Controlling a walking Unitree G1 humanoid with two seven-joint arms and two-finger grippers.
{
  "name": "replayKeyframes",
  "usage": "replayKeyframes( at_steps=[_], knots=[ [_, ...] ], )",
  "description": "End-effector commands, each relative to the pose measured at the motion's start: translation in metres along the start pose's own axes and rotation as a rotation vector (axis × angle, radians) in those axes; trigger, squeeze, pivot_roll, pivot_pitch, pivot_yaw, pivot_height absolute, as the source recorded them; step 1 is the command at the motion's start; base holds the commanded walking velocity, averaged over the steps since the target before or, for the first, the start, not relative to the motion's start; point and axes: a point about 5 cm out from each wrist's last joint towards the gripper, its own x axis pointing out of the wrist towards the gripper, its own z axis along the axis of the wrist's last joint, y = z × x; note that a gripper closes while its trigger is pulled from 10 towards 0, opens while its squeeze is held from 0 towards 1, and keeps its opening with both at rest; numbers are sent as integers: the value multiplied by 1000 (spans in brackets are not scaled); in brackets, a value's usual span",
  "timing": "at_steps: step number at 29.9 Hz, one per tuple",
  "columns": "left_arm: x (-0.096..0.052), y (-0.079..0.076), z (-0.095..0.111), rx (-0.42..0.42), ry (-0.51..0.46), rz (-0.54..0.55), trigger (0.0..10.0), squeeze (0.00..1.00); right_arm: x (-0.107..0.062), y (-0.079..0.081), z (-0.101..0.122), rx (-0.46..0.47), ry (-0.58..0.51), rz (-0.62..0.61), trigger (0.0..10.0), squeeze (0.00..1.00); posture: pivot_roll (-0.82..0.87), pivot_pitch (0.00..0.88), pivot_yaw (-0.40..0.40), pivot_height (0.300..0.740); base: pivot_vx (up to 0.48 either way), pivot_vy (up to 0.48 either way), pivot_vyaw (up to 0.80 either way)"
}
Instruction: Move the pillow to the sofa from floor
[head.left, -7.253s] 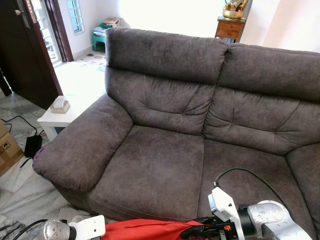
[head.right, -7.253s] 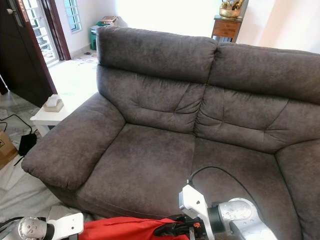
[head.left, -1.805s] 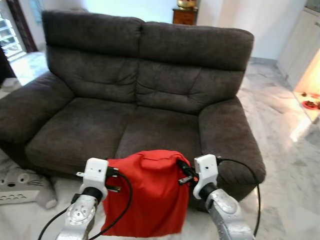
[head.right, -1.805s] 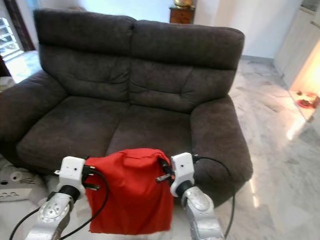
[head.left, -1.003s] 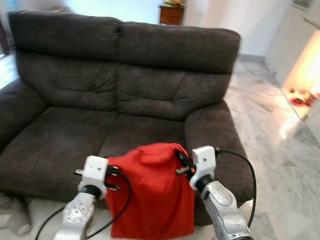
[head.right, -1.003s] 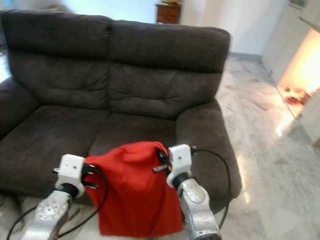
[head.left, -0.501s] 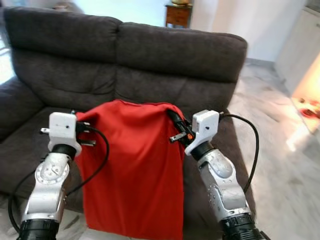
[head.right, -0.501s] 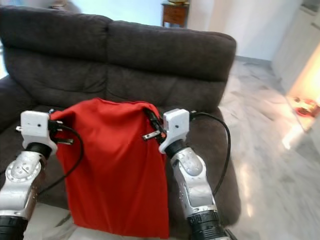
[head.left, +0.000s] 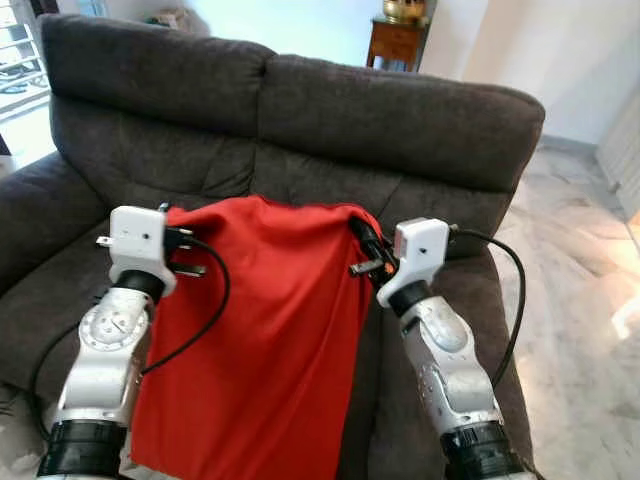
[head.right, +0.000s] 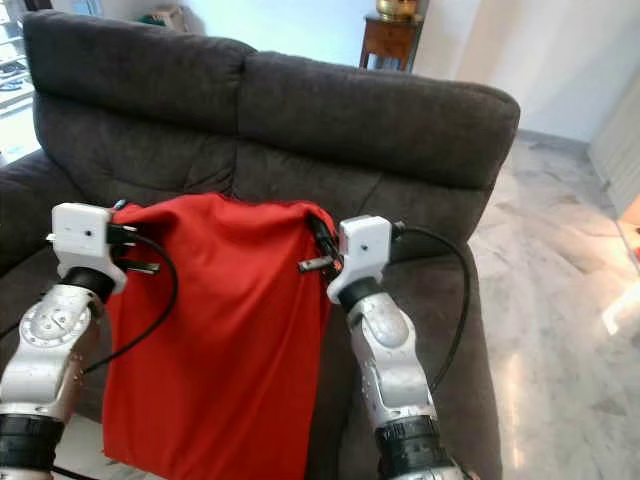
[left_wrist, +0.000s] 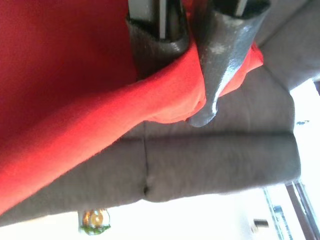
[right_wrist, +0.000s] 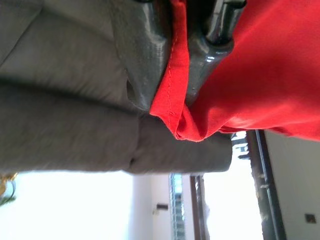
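Red fabric hangs between our two grippers: the pillow (head.left: 255, 340), limp like an empty cover, is stretched by its top edge and drapes straight down in front of us. Our left gripper (head.left: 186, 240) is clamped on the pillow's upper left corner, and in the left wrist view its two black fingers (left_wrist: 220, 55) pinch a fold of the red cloth between them. Our right gripper (head.left: 362, 240) is clamped on the upper right corner; in the right wrist view a stitched hem of the pillow runs between its fingers (right_wrist: 145, 60), which press on it from both sides. Both grippers are raised to about the same height, so the top edge of the pillow runs almost level from one to the other, sagging only slightly near each hand. Beyond the grippers stands the sofa (head.left: 400, 110), dark grey with two back cushions, and the pillow is held in the air in front of its seat, hiding much of the seat from us. We cannot tell whether the lower edge of the pillow touches the sofa's front. To the outside of the left gripper lies the sofa's left armrest (head.left: 40, 215); to the outside of the right gripper is pale marble floor (head.left: 585, 260). Far behind the sofa's back, a small wooden table (head.left: 400, 40) carries a brass pot (head.left: 405, 9).
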Motion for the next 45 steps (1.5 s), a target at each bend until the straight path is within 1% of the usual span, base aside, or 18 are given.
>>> replayKeyframes(
  at_steps=[1,4,5,10,11,14,15,19,20,21,25,31,34,35,38,42,44,45],
  knots=[
    [12,-5,30,8,-131,-25,10000,0,5,-16,32,-30,-148,-56,10000,0,90,0,-20,740,480,0,0],
    [19,2,45,-1,-188,2,10000,0,9,-13,51,-50,-223,-29,10000,0,93,0,-18,740,480,0,0],
    [23,3,53,3,-206,-11,10000,0,12,-18,57,-74,-244,-51,10000,0,93,0,-18,740,480,0,0],
    [25,0,56,16,-205,-52,10000,0,15,-31,57,-78,-235,-120,10000,0,91,0,-15,740,480,0,0],
    [23,-2,52,15,-196,-64,10000,0,14,-34,49,-77,-192,-137,10000,0,91,0,-15,740,379,0,0],
    [11,-19,27,29,-76,-215,10000,0,6,-35,10,-105,22,-134,10000,0,91,0,-15,740,0,0,0],
    [11,-19,27,29,-76,-215,10000,0,6,-35,10,-105,22,-134,10000,0,91,0,-15,740,0,0,0],
    [-2,-33,12,38,-15,-338,10000,0,-3,-30,-6,-91,64,-99,10000,0,98,0,-16,740,0,0,0],
    [-12,-41,-1,51,41,-403,10000,0,-9,-29,-19,-80,111,-107,10000,0,97,0,-16,740,0,0,0],
    [-12,-41,-1,51,41,-403,10000,0,-9,-29,-19,-80,111,-107,10000,0,97,0,-16,740,0,0,0],
    [-30,-48,-24,83,135,-431,10000,0,-23,-38,-41,-60,201,-197,10000,0,97,0,-17,740,0,0,0],
    [-47,-50,-40,100,213,-439,10000,0,-34,-36,-55,-59,250,-182,10000,0,97,0,-11,740,0,0,0],
    [-49,-51,-40,98,213,-438,10000,0,-32,-29,-54,-30,223,-140,10000,0,98,0,-9,740,0,0,0],
    [-48,-50,-37,102,203,-429,10000,0,-29,-21,-49,-20,177,-80,10000,0,100,0,-8,740,0,0,0],
    [-41,-45,-25,115,158,-403,10000,0,-23,-10,-32,-4,72,-9,10000,0,106,0,-10,740,0,0,0],
    [-21,-35,10,62,32,-362,10000,0,-9,-20,0,19,-94,-86,10000,0,107,0,-10,740,0,0,0],
    [-18,-33,14,60,17,-357,10000,0,-7,-21,6,14,-119,-91,10000,0,107,0,-8,740,0,0,0],
    [-12,-29,27,36,-26,-334,10000,0,-3,-26,18,2,-169,-107,10000,0,105,0,-7,740,0,0,0]
  ],
)
